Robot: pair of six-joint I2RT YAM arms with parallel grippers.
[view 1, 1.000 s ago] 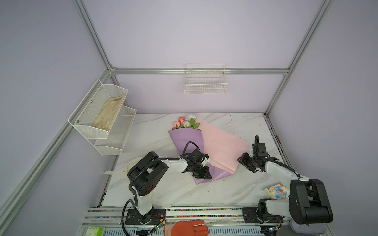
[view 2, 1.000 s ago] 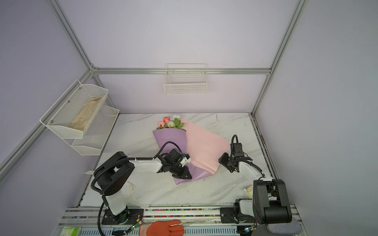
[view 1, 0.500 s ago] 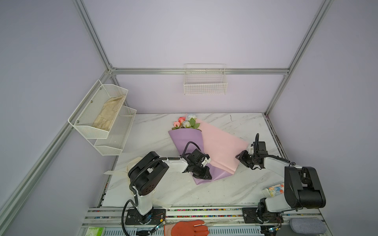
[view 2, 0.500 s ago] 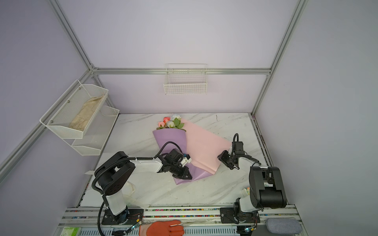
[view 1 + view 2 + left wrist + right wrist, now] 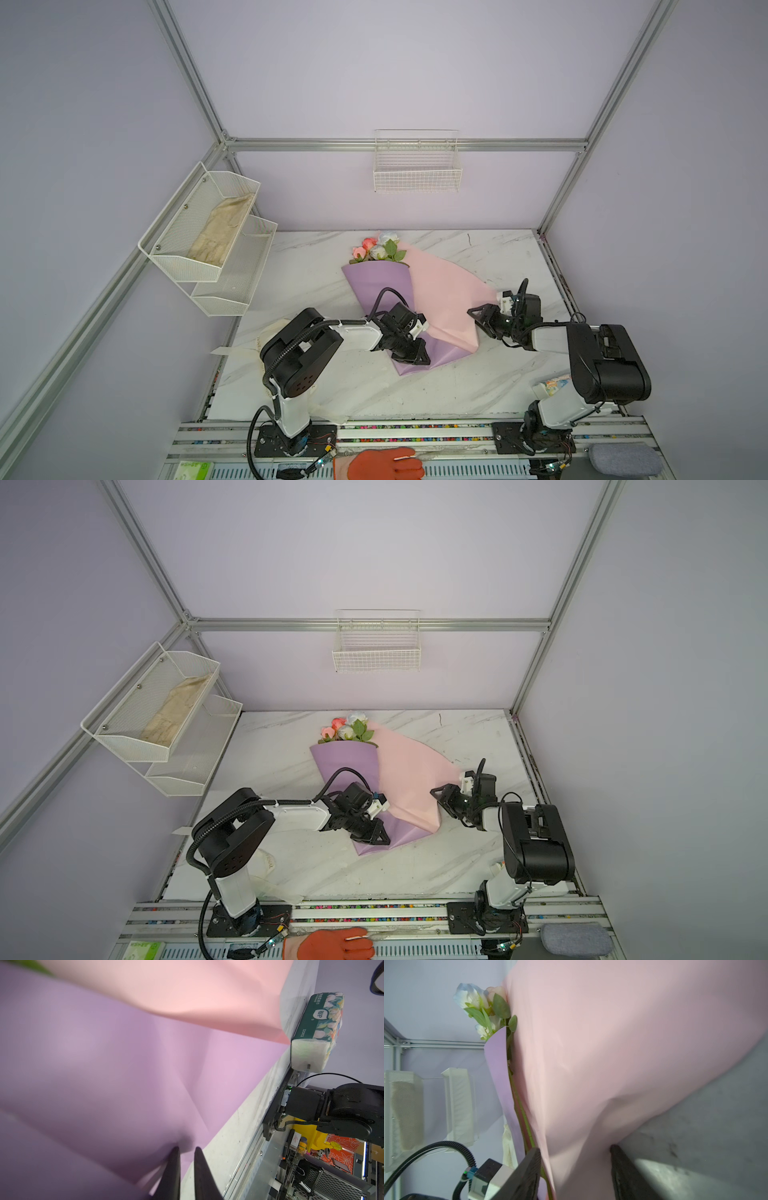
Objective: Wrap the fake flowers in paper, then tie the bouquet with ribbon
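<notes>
The bouquet point(image 5: 374, 286) lies on the marble table as a lilac paper cone, its pink inner flap point(image 5: 440, 299) spread to the right. The fake flowers point(image 5: 378, 249) point(image 5: 347, 729) stick out of its far end, and their stems point(image 5: 521, 1109) run between the two paper layers. My left gripper point(image 5: 415, 355) point(image 5: 376, 837) point(image 5: 186, 1148) sits at the cone's near tip, its jaws almost together, pinching the lilac paper, whose creases meet at the fingertips. My right gripper point(image 5: 478, 322) point(image 5: 440, 798) point(image 5: 575, 1151) is at the flap's right edge, open wide, with pink paper loose between its jaws.
A tissue pack point(image 5: 318, 1028) point(image 5: 552, 384) lies at the table's front right, by the right arm's base. A cream ribbon point(image 5: 266, 862) lies under the left arm. A two-tier mesh shelf point(image 5: 208, 241) hangs on the left wall, a wire basket point(image 5: 417, 166) on the back wall.
The right gripper's jaws have spread wider around the pink flap's edge, and the right arm's upper links have swung in. The left gripper and the bouquet's cone and flowers have stayed put, but the flap's right edge has been pushed in to the left.
</notes>
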